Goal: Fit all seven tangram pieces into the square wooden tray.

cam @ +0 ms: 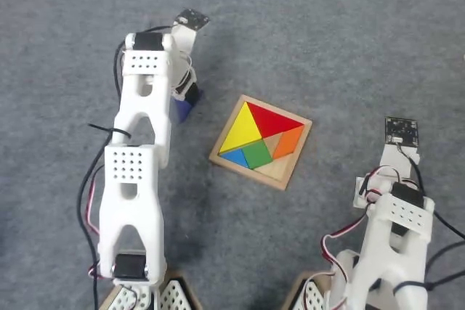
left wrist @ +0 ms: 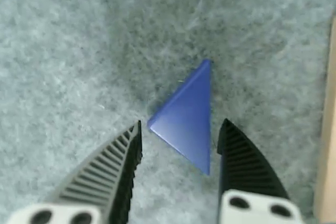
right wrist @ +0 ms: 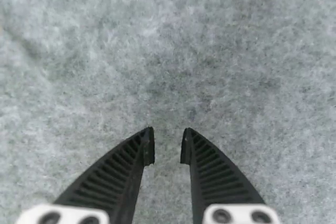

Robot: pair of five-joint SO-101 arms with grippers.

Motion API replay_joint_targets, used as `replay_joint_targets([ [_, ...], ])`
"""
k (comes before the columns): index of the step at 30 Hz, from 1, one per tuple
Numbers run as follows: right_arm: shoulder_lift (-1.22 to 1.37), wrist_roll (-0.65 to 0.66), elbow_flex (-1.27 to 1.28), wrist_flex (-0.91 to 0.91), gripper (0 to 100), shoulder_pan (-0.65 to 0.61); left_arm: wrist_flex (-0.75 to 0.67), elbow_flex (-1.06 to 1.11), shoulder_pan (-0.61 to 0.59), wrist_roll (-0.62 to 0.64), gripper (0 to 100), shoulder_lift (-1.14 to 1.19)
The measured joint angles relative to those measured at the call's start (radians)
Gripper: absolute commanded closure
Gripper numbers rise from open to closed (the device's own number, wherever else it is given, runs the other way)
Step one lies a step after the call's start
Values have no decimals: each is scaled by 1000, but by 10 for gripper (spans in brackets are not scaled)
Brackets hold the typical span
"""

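Spread left pincer [left wrist: 182,123] astride blue triangle [left wrist: 189,119], flat on grey table [left wrist: 79,51] near wooden tray [cam: 285,173] holding five coloured pieces. Slightly parted right pincer [right wrist: 167,145] over table, pinching nothing.

The left gripper [cam: 187,98] hangs low over the grey felt [cam: 349,56]; a dark blue piece [cam: 182,110] lies just beneath its tip; the square wooden tray [cam: 285,173] sits near it, on the side toward the right arm [cam: 396,230]; the tray holds yellow [cam: 242,132], red [cam: 272,120], orange [cam: 289,141], green [cam: 256,154] and light blue [cam: 235,156] pieces, with bare wood showing beside the orange one; the right arm stands well apart from the tray.
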Motion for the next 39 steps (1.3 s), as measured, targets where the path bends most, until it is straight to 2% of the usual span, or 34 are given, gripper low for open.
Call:
replay_joint_targets([
  [18, 0, 0, 0, 0, 908, 0, -18, -5, 5, -17, 773, 78],
  [22, 0, 0, 0, 0, 908, 0, -23, -5, 28, -98, 860, 78],
  [25, 0, 0, 0, 0, 908, 0, -9, -6, 46, -114, 918, 78],
  [32, 0, 0, 0, 0, 908, -2, 55, -20, 71, -117, 927, 61],
  [39, 0, 0, 0, 0, 908, -2, 63, 31, 104, -118, 923, 48],
])
